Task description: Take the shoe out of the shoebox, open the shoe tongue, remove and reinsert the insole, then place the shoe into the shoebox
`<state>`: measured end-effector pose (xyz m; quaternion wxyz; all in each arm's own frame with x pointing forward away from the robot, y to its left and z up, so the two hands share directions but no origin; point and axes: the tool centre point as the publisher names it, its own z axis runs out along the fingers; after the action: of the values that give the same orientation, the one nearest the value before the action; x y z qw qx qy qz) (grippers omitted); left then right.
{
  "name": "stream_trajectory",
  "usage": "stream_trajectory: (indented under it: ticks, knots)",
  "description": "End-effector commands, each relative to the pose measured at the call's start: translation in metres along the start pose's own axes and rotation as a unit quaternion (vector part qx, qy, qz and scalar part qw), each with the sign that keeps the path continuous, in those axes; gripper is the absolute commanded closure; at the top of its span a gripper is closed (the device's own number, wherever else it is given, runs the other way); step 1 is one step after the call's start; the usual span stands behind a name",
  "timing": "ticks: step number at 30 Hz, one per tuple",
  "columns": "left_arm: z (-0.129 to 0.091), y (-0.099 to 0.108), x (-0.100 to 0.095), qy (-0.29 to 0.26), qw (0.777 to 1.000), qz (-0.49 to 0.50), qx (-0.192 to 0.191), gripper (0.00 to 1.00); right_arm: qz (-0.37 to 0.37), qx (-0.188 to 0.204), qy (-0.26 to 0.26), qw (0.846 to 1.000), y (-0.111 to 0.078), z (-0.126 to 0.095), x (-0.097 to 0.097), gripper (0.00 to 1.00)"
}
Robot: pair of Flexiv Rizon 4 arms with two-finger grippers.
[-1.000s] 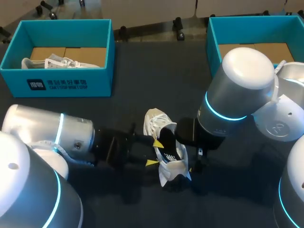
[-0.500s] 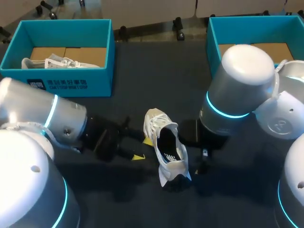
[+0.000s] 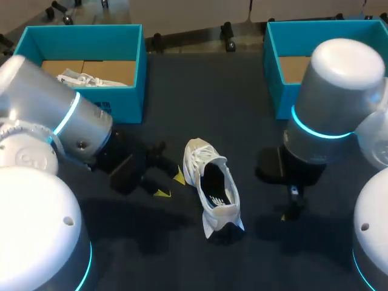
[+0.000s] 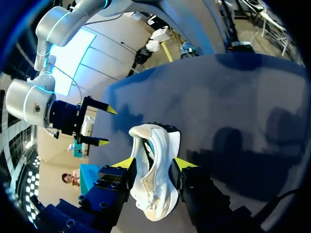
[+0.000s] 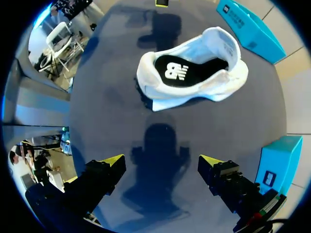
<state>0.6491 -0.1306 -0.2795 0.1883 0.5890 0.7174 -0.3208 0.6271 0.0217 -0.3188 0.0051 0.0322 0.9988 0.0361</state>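
A white sneaker [image 3: 213, 189] with a black insole showing lies on its sole on the dark table [image 3: 212, 103], toe toward the far side. My left gripper [image 3: 170, 185] stands open just left of the shoe, not touching it. In the left wrist view the shoe [image 4: 154, 180] lies straight ahead of the left gripper [image 4: 154, 164]. My right gripper [image 5: 161, 160] hangs wide open over bare table, with the shoe [image 5: 194, 73] to the left of it. In the head view the right arm [image 3: 330, 121] covers only the top of that gripper.
A blue shoebox [image 3: 91, 106] at the far left holds another white shoe [image 3: 82, 79]. A second blue shoebox [image 3: 276, 66] stands at the far right, partly behind my right arm. Bare table lies around the sneaker.
Both grippers have drawn away from the shoe: the left one back to the left, the right one off to the right. The shoe stays where it was.
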Motion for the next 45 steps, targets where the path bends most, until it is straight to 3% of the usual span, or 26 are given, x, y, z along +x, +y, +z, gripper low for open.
stream_trajectory:
  ticks: [1,5,11,15,17,18,36,37,41,45]
  knots:
    - [-0.005,0.004,-0.007,0.085,0.996,0.008,-0.003,0.53,0.02,-0.026,-0.007,0.999,-0.058,-0.032,0.012,0.0]
    - [-0.007,0.007,-0.011,0.111,0.994,0.016,-0.008,0.56,0.071,-0.03,-0.001,0.997,-0.077,-0.047,0.014,0.0]
    - [-0.011,0.006,-0.02,0.15,0.988,0.03,-0.005,0.64,0.071,-0.03,-0.001,0.997,-0.077,-0.047,0.014,0.0]
    - [-0.013,0.008,-0.021,0.185,0.982,0.042,-0.015,0.8,0.071,-0.03,-0.001,0.997,-0.077,-0.047,0.014,0.0]
    - [-0.014,0.01,-0.023,0.199,0.979,0.049,-0.023,0.98,0.071,-0.03,-0.001,0.997,-0.077,-0.047,0.014,0.0]
    - [-0.015,0.01,-0.024,0.206,0.977,0.056,-0.025,1.0,0.071,-0.03,-0.001,0.997,-0.077,-0.047,0.014,0.0]
    - [-0.018,0.009,-0.029,0.214,0.975,0.059,-0.028,1.0,0.071,-0.03,-0.001,0.997,-0.077,-0.047,0.014,0.0]
    - [-0.017,0.008,-0.032,0.224,0.972,0.075,-0.006,1.0,0.071,-0.03,-0.001,0.997,-0.077,-0.047,0.014,0.0]
    - [-0.006,0.004,-0.041,0.256,0.961,0.104,-0.005,1.0,0.071,-0.03,-0.001,0.997,-0.077,-0.047,0.014,0.0]
    - [0.013,0.003,-0.038,0.321,0.935,0.149,0.006,1.0,0.071,-0.03,-0.001,0.997,-0.077,-0.047,0.014,0.0]
